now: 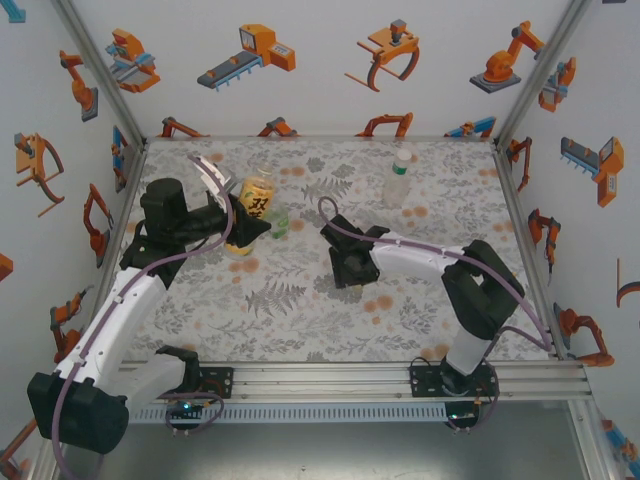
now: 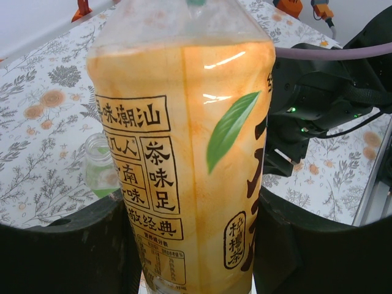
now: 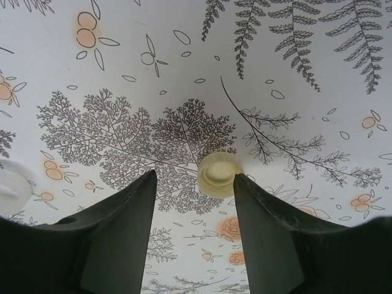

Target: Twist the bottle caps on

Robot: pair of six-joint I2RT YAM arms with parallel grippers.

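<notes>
My left gripper point(image 1: 243, 216) is shut on the yellow bottle point(image 1: 254, 208), which is held nearly upright in the air above the table's left. In the left wrist view the yellow bottle point(image 2: 184, 153) sits clamped between the black fingers point(image 2: 73, 251) of my left gripper point(image 2: 193, 211). The short green-tinted bottle point(image 1: 279, 222) stands just right of it, also seen behind the left finger point(image 2: 101, 173). My right gripper point(image 3: 195, 179) hangs open over the cloth, a pale yellow cap point(image 3: 217, 174) lying just beyond its right fingertip. A white cap point(image 3: 12, 184) lies at the left edge.
The clear bottle with the white-green label point(image 1: 398, 178) stands upright at the back right. My right gripper point(image 1: 349, 266) points down at mid-table. The floral cloth point(image 1: 300, 310) ends at metal rails and printed side walls.
</notes>
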